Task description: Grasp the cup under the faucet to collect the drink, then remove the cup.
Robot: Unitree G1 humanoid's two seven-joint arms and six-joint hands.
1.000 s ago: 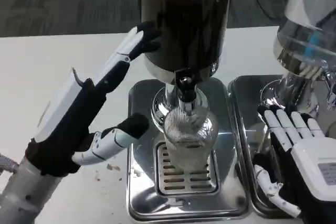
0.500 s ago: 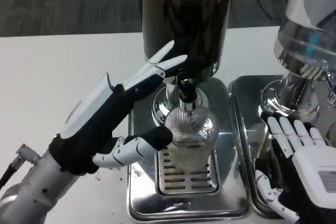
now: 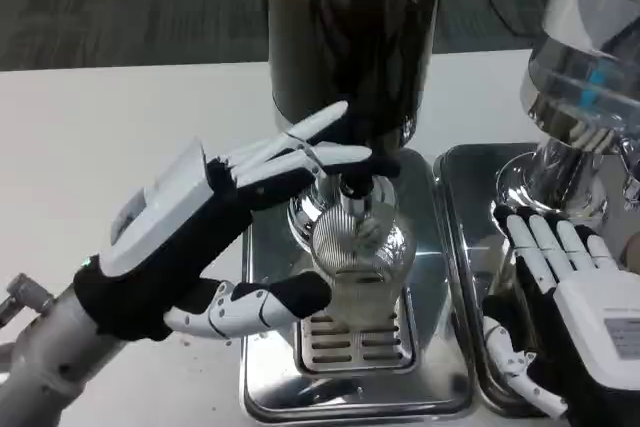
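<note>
A clear ribbed cup stands on the drip tray under the black faucet of the dark drink dispenser. My left hand has come in from the left: its thumb touches the cup's lower left side and its fingers reach across above the cup's rim by the faucet, still spread. The cup stays on the grate. My right hand rests over the second tray at the right, fingers straight and apart, holding nothing.
A second dispenser with a clear tank stands at the back right on its own steel tray. The white table stretches to the left. Small crumbs lie beside the left tray.
My left hand has moved right from beside the dispenser to the cup, its fingers now around the faucet area and thumb against the cup. The right hand has barely shifted.
</note>
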